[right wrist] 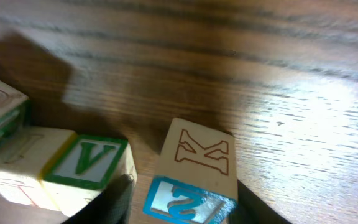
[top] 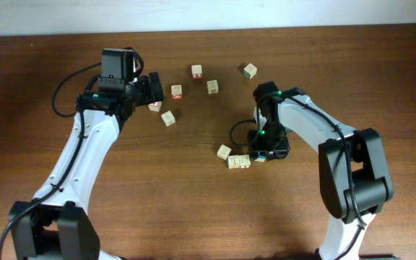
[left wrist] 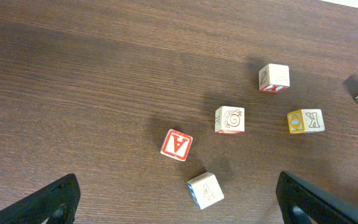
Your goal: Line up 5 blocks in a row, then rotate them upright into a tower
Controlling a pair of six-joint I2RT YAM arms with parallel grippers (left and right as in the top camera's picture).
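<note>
Blue-faced "2" block (right wrist: pixel 194 174), "K" up, sits on the table (right wrist: pixel 260 74) between the right gripper (right wrist: pixel 184 194) fingers. Jaws parted, gap visible on one side. Green "V" block (right wrist: pixel 86 158) lies just beside. Left gripper (left wrist: pixel 179 191) stands wide open above the table.

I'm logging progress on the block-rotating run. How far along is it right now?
Done: nothing visible marks any cube as already turned, so no count can be given. In hand: the right gripper stands open around the small wooden cube with a blue face and white 2. Left: the left gripper hangs open over pale wooden letter cubes, holding none.
</note>
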